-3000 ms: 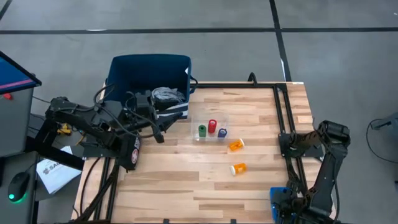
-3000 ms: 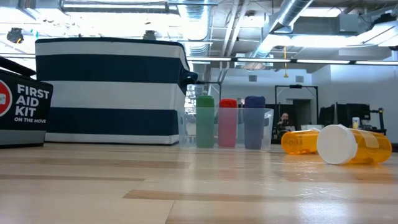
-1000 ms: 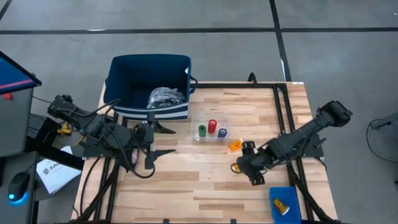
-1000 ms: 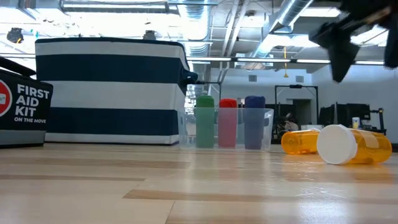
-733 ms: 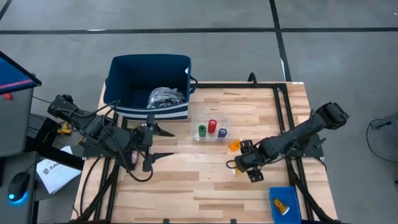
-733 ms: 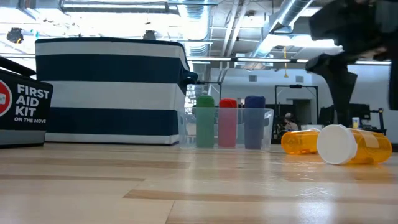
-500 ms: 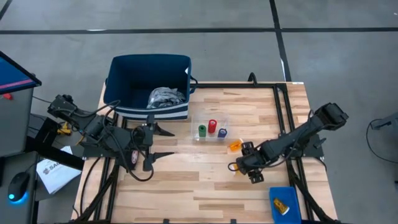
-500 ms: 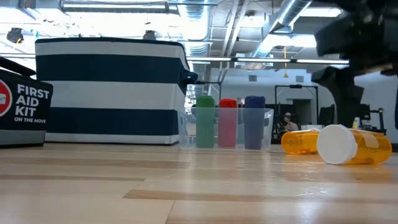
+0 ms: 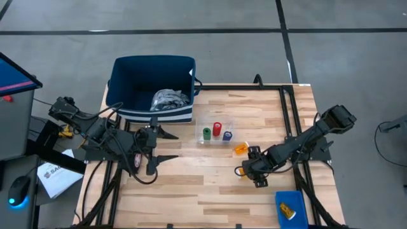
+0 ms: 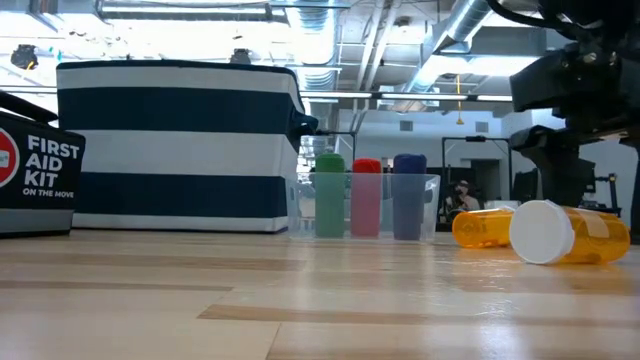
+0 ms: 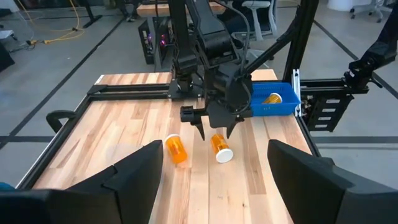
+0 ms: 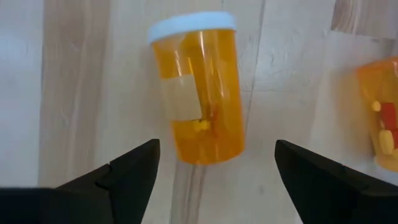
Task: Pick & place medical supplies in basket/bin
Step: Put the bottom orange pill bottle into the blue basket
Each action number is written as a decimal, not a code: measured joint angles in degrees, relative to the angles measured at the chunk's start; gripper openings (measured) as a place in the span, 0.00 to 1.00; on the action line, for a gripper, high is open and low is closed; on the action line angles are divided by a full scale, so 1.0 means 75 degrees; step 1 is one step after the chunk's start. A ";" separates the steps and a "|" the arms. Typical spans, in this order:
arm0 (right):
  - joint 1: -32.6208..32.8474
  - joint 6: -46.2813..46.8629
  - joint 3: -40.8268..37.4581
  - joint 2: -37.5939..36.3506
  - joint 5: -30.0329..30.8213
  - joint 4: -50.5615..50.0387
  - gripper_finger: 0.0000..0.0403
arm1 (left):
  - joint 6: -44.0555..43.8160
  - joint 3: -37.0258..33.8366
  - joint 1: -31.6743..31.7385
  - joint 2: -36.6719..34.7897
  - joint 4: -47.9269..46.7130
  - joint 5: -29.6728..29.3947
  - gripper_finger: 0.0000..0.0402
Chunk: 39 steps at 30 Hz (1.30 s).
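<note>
The left gripper (image 9: pixel 154 145) hovers with its fingers spread wide and empty over the table's (image 9: pixel 191 191) nine-o'clock edge, just at six o'clock of the navy basket (image 9: pixel 152 76), in which the grey cloth bundle (image 9: pixel 169 98) lies; its arm reaches in from nine o'clock. At the table's centre the clear tray (image 9: pixel 216 132) holds the green, red and purple cylinders. The right gripper (image 9: pixel 245 172) points straight down with its fingers released, straddling but not touching the white-capped pill bottle (image 12: pixel 198 87) lying on its side, a second bottle (image 9: pixel 241 149) at twelve o'clock of it; its arm stretches in from three o'clock.
</note>
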 joint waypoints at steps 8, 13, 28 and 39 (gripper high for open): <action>-0.0002 -0.0002 -0.0013 0.0008 0.0103 0.0162 0.68 | -0.0079 0.0000 0.0003 0.0000 0.0017 -0.0003 0.70; 0.0000 -0.0002 -0.0013 0.0012 0.0084 0.0284 0.61 | -0.0090 0.0000 0.0003 0.0000 0.0017 -0.0006 0.70; 0.0008 0.0352 0.0068 -0.0020 -0.0272 0.0140 0.30 | -0.0093 0.0000 0.0003 0.0000 -0.0110 -0.0009 0.70; 0.0600 0.0701 0.1079 0.0000 -0.1003 -0.1321 0.20 | -0.0657 0.0000 0.0003 -0.0003 -0.1551 -0.0044 0.70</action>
